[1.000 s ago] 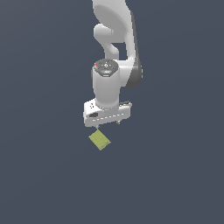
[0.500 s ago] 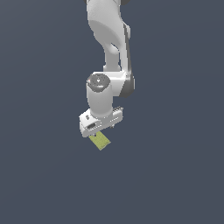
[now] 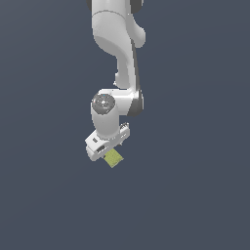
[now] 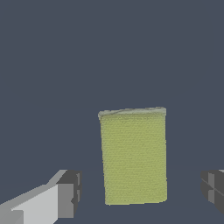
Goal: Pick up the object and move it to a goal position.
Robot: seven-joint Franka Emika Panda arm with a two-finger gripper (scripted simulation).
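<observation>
The white gripper [image 3: 108, 152], jaws spread wide, hung just below the centre of the exterior view directly over the yellow-green block [image 3: 114, 157], which lay between its fingers [image 4: 65, 194] on the dark grey floor [image 3: 195, 195].

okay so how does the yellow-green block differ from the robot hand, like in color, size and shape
Color: the block is matte yellow-green; the hand is white, its fingers tipped with grey pads.
Size: in the exterior view the block is much smaller than the hand above it.
Shape: the block is a flat slab; the hand is a chunky body with two fingers, which stand apart on either side of the block without touching it.
Surface: the block looks finely ribbed; the hand looks smooth.
</observation>
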